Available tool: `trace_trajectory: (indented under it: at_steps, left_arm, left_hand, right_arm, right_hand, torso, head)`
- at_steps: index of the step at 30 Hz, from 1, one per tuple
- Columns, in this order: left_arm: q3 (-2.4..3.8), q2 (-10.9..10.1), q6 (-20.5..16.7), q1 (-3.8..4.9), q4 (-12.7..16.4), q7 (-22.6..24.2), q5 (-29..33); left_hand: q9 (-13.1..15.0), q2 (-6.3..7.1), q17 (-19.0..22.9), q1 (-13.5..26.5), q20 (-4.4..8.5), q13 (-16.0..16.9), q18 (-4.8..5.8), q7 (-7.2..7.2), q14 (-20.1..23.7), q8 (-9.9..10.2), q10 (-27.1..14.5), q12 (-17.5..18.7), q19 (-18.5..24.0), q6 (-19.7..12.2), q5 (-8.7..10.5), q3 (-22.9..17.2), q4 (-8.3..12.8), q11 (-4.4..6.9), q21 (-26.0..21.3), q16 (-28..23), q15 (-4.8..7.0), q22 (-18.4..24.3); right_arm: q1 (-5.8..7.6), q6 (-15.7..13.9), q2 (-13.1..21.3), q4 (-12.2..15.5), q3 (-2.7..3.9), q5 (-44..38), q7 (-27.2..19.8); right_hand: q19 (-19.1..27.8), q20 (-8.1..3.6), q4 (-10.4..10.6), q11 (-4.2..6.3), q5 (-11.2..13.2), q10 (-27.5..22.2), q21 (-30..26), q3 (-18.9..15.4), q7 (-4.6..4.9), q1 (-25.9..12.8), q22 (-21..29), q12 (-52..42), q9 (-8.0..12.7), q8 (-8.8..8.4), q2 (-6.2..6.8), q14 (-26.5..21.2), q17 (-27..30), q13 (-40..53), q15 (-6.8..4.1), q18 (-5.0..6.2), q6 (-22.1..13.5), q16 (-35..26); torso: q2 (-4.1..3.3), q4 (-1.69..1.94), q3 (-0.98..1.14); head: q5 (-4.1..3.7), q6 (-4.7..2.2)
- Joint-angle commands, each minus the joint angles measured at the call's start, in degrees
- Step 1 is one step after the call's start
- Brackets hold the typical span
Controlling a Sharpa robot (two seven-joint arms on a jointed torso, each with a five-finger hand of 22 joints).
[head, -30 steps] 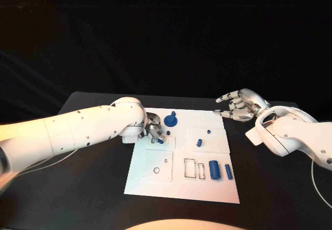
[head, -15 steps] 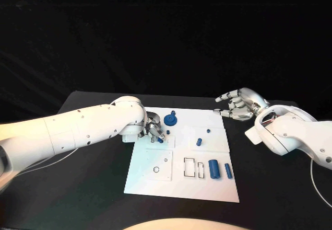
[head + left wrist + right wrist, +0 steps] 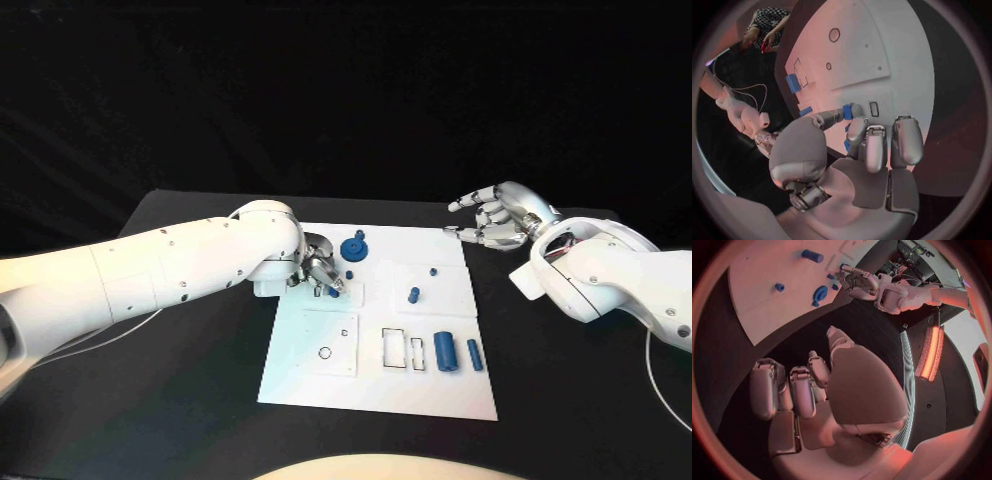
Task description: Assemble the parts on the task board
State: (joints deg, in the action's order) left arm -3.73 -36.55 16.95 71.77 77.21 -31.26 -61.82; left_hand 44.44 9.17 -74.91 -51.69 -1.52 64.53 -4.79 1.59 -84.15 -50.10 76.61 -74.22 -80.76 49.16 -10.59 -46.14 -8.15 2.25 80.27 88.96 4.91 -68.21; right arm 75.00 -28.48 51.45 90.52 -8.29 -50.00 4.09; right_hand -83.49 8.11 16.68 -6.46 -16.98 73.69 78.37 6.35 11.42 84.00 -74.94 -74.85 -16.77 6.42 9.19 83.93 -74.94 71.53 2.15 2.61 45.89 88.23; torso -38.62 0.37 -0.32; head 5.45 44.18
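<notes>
The left hand pinches a small blue part at its fingertips, low over the board. The left wrist view shows the pinch plainly; from the head, it can be seen too. The right hand hovers off the board, fingers loosely curled, holding nothing. Two blue cylinders lie well apart from both hands.

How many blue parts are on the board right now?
7: gear-like part at far edge, two small pegs, two cylinders at near right, one beside and one in left hand; others may be hidden.
</notes>
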Motion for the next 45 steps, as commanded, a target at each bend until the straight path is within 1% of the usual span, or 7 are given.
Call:
trace_trajectory:
  at_steps: [1, 7, 17, 30, 36, 40, 45]
  left_arm:
    - [-0.13, 0.34, 1.59, -0.23, 0.19, 0.47, 0.87]
    - [-0.14, 0.32, 1.70, -0.22, 0.11, 0.46, 0.81]
    - [-0.14, 0.30, 1.49, -0.22, -0.18, 0.45, 0.74]
    - [-0.14, 0.37, 1.54, -0.21, -0.59, 0.44, 0.65]
    - [-0.14, 0.44, 1.88, -0.21, -0.70, 0.42, 0.63]
    - [-0.14, 0.42, 2.11, -0.21, -0.72, 0.41, 0.49]
    - [-0.14, 0.30, 2.21, -0.22, -0.73, 0.42, 0.21]
  left_hand:
    - [-0.02, 0.11, -12.85, 0.70, 0.47, 0.08, 0.47, 0.01, -5.23, 0.34, 0.40, -0.36, -0.07, 0.36, 0.24, 0.72, -0.31, -0.02, -0.17, -0.06, 0.45, -0.07]
    - [0.00, 0.11, -12.88, 1.28, 0.49, 0.06, 0.48, -0.02, -5.23, 0.42, 0.40, -0.32, -0.10, 0.53, 0.28, 1.63, -0.94, 0.00, -0.16, -0.05, 0.47, -0.13]
    - [-0.02, -0.80, -12.90, 2.48, 0.50, 0.09, 0.48, -0.03, -5.24, 0.64, 0.42, -0.28, -0.11, 0.82, 0.38, 2.96, -2.65, 0.01, -0.21, -0.04, 0.48, -0.12]
    - [0.00, -1.41, -12.85, 2.65, 0.51, 0.03, 0.49, -0.07, -5.23, 0.68, 0.39, -0.22, -0.14, 0.92, 0.30, 3.06, -3.08, 0.04, -0.20, -0.06, 0.49, -0.19]
    - [0.06, -0.71, -12.82, 3.11, 0.51, -0.01, 0.50, -0.02, -5.22, 0.73, 0.35, -0.17, -0.15, 0.93, 0.54, 4.09, -3.38, 0.00, -0.21, -0.07, 0.47, -0.21]
    - [0.15, 0.09, -12.86, 3.80, 0.49, 0.04, 0.51, 0.02, -5.23, 0.77, 0.37, -0.15, -0.17, 1.11, 0.67, 6.17, -4.16, -0.04, -0.22, -0.05, 0.45, -0.25]
    - [0.22, 0.54, -12.82, 4.11, 0.49, 0.11, 0.51, 0.00, -5.21, 0.88, 0.41, -0.15, -0.19, 1.25, 0.73, 8.82, -5.21, -0.03, -0.25, -0.07, 0.46, -0.29]
  right_arm:
    - [-0.03, 0.58, 0.03, 0.08, 0.01, -0.56, -0.43]
    - [-0.03, 0.56, 0.07, 0.10, 0.01, -0.58, -0.43]
    - [-0.03, 0.52, 0.09, 0.11, 0.01, -0.59, -0.47]
    - [-0.03, 0.58, 0.09, 0.04, 0.01, -0.59, -0.51]
    - [-0.04, 0.60, 0.06, 0.01, 0.01, -0.59, -0.55]
    - [-0.04, 0.59, 0.07, -0.01, 0.01, -0.59, -0.60]
    - [-0.04, 0.56, 0.10, -0.03, 0.01, -0.59, -0.64]
  right_hand:
    - [0.33, -0.19, -0.09, 0.10, -0.20, -0.18, -0.20, 0.31, -0.05, -0.43, -7.75, 0.17, 0.01, 0.35, -0.34, 4.57, -8.92, -0.05, -0.19, 0.34, 0.25, -0.31]
    - [0.33, -0.19, -0.09, 0.10, -0.20, -0.18, -0.20, 0.31, -0.05, -0.43, -7.75, 0.17, 0.01, 0.35, -0.34, 4.57, -8.92, -0.05, -0.19, 0.34, 0.25, -0.31]
    - [0.32, -0.23, -0.09, 0.12, -0.21, -0.12, -0.24, 0.43, -0.08, -0.56, -7.74, 0.11, 0.07, 0.36, -0.28, 4.56, -8.88, -0.03, -0.23, 0.34, 0.29, -0.33]
    - [0.36, -0.24, -0.08, 0.13, -0.21, -0.12, -0.31, 0.46, -0.08, -0.61, -7.70, 0.11, 0.09, 0.36, -0.30, 4.54, -8.80, -0.05, -0.23, 0.35, 0.30, -0.36]
    - [0.36, -0.24, -0.08, 0.13, -0.21, -0.12, -0.31, 0.46, -0.08, -0.61, -7.70, 0.11, 0.09, 0.36, -0.30, 4.54, -8.80, -0.05, -0.23, 0.35, 0.30, -0.36]
    - [0.35, -0.25, -0.05, 0.13, -0.20, -0.12, -0.31, 0.48, -0.09, -0.73, -7.71, 0.10, 0.11, 0.37, -0.29, 4.55, -8.81, -0.06, -0.24, 0.35, 0.32, -0.36]
    - [0.35, -0.25, -0.05, 0.13, -0.20, -0.12, -0.31, 0.48, -0.09, -0.73, -7.71, 0.10, 0.11, 0.37, -0.29, 4.55, -8.81, -0.06, -0.24, 0.35, 0.32, -0.36]
  torso:
    - [0.00, 0.02, -0.01]
    - [-0.03, 0.02, -0.03]
    - [0.01, 0.02, -0.03]
    - [-0.03, 0.04, 0.00]
    - [0.00, 0.01, 0.01]
    - [0.02, 0.02, -0.01]
    - [0.02, 0.01, -0.02]
  head:
    - [-0.02, -0.05]
    - [-0.04, -0.02]
    - [-0.03, -0.08]
    - [-0.04, -0.06]
    - [-0.03, 0.07]
    - [-0.04, 0.14]
    - [-0.05, 0.13]
